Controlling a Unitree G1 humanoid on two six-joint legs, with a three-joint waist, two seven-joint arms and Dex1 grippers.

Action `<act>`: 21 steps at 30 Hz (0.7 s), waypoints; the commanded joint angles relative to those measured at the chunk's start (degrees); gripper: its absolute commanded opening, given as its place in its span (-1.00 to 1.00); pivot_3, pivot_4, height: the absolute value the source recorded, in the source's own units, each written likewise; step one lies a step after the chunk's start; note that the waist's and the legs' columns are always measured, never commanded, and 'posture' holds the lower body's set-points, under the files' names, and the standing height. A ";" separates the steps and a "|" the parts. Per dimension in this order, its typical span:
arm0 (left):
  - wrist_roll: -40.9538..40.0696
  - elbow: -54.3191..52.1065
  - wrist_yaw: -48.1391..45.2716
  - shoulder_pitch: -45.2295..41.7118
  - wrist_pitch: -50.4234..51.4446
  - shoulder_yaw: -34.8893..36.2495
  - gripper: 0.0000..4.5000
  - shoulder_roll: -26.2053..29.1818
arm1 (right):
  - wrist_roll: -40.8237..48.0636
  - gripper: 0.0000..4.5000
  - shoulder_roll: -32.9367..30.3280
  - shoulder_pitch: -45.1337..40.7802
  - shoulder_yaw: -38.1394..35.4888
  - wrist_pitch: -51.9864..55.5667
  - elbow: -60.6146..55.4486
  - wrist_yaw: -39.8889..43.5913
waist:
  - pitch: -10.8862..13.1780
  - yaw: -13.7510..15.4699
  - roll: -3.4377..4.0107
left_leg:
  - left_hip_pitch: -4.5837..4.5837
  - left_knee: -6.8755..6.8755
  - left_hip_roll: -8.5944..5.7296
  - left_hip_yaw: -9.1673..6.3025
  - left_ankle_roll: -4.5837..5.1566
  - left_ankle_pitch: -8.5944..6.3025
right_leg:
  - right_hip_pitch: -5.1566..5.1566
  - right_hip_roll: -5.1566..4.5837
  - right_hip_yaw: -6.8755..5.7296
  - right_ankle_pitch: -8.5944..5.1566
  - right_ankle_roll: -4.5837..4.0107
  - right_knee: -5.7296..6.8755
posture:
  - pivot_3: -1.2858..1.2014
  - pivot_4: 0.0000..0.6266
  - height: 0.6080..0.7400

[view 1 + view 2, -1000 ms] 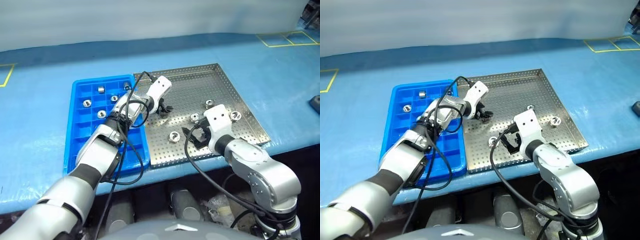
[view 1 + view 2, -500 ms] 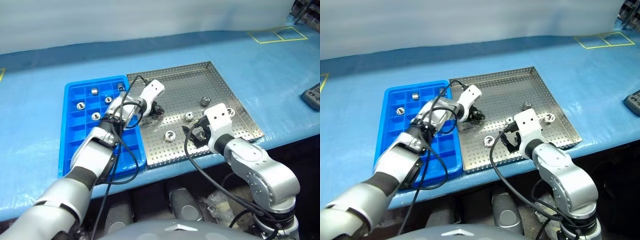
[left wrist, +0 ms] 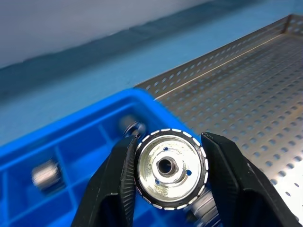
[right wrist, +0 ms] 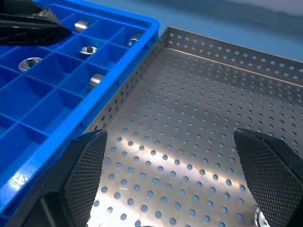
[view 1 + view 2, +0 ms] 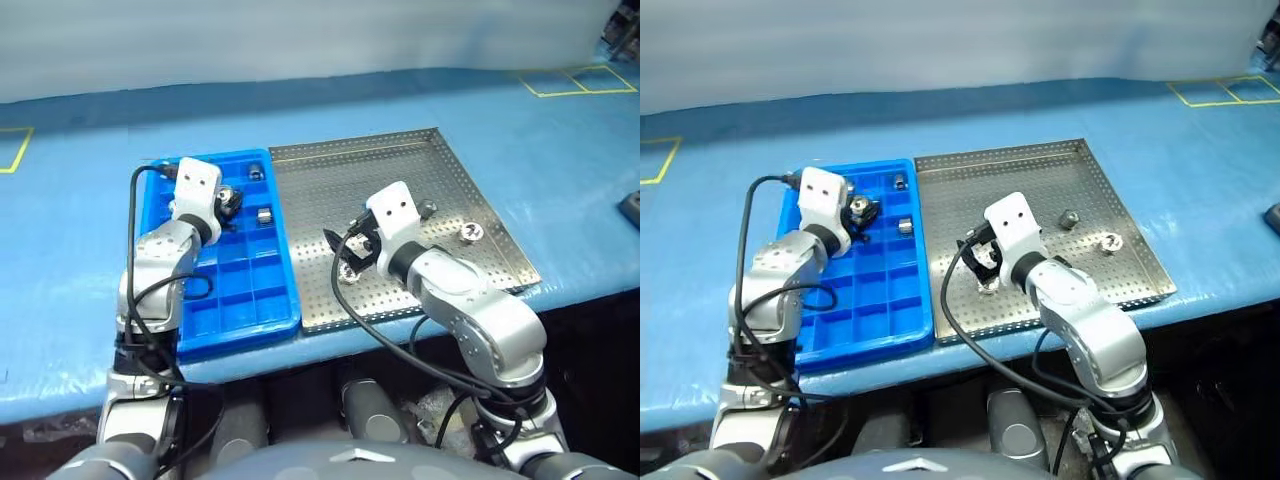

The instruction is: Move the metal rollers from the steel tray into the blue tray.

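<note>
2 head eyes overlook both trays; wrist cameras sit close.

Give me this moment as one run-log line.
left tool: shut on roller, over blue tray | right tool: open, over steel tray | rollers left in steel tray: yes

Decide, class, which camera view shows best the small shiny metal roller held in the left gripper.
The left wrist view: the small shiny metal roller sits large between the black fingers of the left gripper, its hollow centre facing the camera. In the left and right eye views it is a tiny glint over the bright blue plastic compartment tray.
</note>
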 commanded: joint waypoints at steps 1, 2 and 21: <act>1.72 -9.62 4.59 6.31 1.44 1.84 -0.18 -0.24 | -0.24 1.00 1.81 -2.68 3.36 -5.61 2.32 2.51 | -0.05 1.27 -0.02 | 0.07 -0.03 0.00 0.03 0.03 -0.02 | 0.04 -0.03 0.09 0.02 -0.03 -0.05 | 0.00 -0.52 1.00; 2.03 -10.25 5.62 7.58 2.27 2.03 -0.18 -0.57 | -0.34 1.00 1.89 -2.92 4.20 -6.20 2.92 3.05 | -0.05 1.70 -0.03 | 0.08 -0.05 -0.04 0.05 0.05 -0.03 | 0.05 -0.07 0.12 0.09 -0.13 -0.05 | 0.01 -0.52 1.00; -0.63 -17.09 9.23 10.76 11.22 0.35 0.71 -3.39 | -1.29 1.00 1.23 -1.22 3.84 -6.22 1.73 3.89 | -0.07 4.31 -0.07 | 0.11 0.01 0.00 0.08 0.01 0.00 | 0.09 -0.02 0.01 0.10 -0.36 -0.03 | -0.03 -0.52 1.00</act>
